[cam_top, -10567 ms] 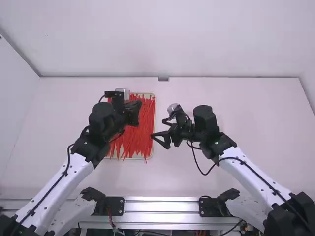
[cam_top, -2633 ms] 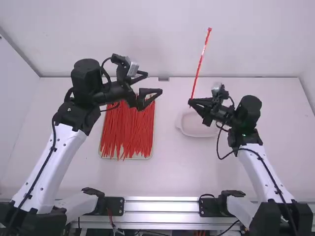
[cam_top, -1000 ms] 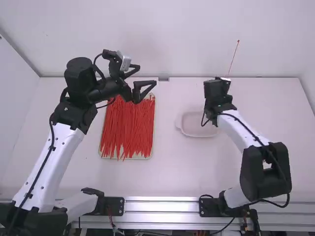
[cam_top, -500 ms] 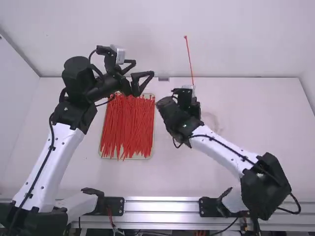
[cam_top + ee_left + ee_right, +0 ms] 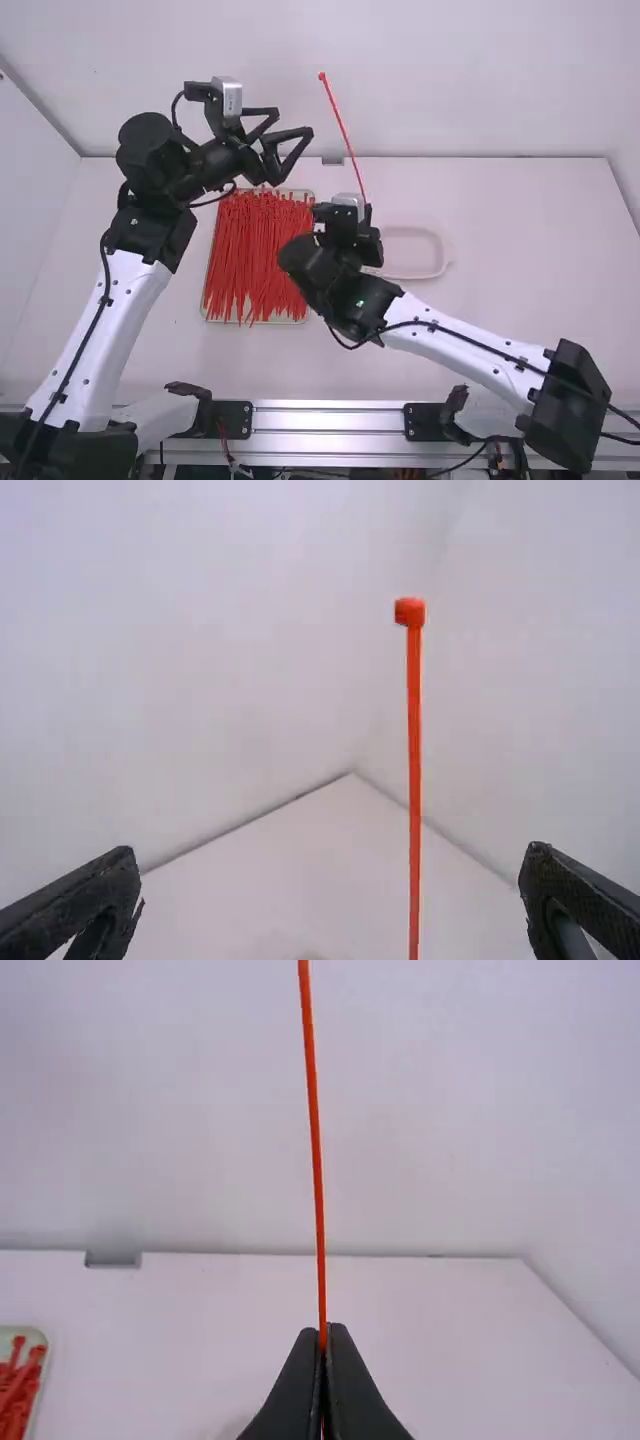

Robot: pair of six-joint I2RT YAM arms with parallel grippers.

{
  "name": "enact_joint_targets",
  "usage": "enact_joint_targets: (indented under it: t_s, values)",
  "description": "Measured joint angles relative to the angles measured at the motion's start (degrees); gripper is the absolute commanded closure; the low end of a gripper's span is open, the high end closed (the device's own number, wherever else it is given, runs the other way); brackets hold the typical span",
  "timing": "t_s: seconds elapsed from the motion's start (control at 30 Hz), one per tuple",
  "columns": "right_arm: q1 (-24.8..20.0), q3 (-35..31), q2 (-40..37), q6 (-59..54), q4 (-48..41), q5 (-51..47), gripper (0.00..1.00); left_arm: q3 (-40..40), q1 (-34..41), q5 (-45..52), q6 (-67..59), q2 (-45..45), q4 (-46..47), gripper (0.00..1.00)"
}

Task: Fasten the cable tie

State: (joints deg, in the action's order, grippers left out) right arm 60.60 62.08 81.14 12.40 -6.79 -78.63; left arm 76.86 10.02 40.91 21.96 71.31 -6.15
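in the high view the right gripper [image 5: 362,203] sits above the middle of the table [image 5: 560,220], pinched tight on the lower end of one red cable tie [image 5: 343,135]. the tie stands up and leans toward the left arm, a hold that, i judge, offers the free upper end to the other arm. the left gripper [image 5: 290,157] hangs raised above the far end of the tray [image 5: 311,262] of spare ties [image 5: 255,255], spread wide and empty, turned toward the strap but apart from it. a white dish [image 5: 445,262] lies just beside the right arm. the air between the two grippers is open, though the back wall [image 5: 450,80] rises close behind the tie's tip, so i would expect little room for any swing that way. in the left wrist view the tie [image 5: 413,780] runs straight up between the widely parted fingers [image 5: 80,905], nearer one than the other, its square head [image 5: 409,611] at the top — lined up, it seems, for a closing grasp, with white wall on either side. in the right wrist view the closed fingertips [image 5: 335,1355] clamp the strap [image 5: 312,1140] where it emerges, and it rises dead centre. the table's far edge and a small grey bracket [image 5: 112,1258] lie beyond, and a corner of the tray [image 5: 15,1380] sits off to one side — nothing crowds the held tie.
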Motion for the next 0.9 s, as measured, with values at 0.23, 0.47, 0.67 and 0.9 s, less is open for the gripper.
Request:
enact_joint_targets:
  t_s: [0.23, 0.47, 0.67, 0.9]
  values:
    - [2.9, 0.0, 0.0, -3.2, 2.7, -2.5, 1.00, 0.0, 0.0, 2.0, 4.2, 0.0, -4.3, 0.02]
    - [4.7, 0.0, 0.0, -5.0, 3.8, -3.9, 1.00, 0.0, 0.0, 1.6, 7.3, 0.0, -8.0, 0.17]
    - [4.7, 0.0, 0.0, -5.3, 4.5, -3.9, 1.00, 0.0, 0.0, 0.4, 11.3, 0.0, -11.5, 0.45]
    - [6.1, 0.0, 0.0, -5.4, 5.1, -4.0, 1.00, 0.0, 0.2, -1.7, 12.8, 0.0, -11.1, 0.51]
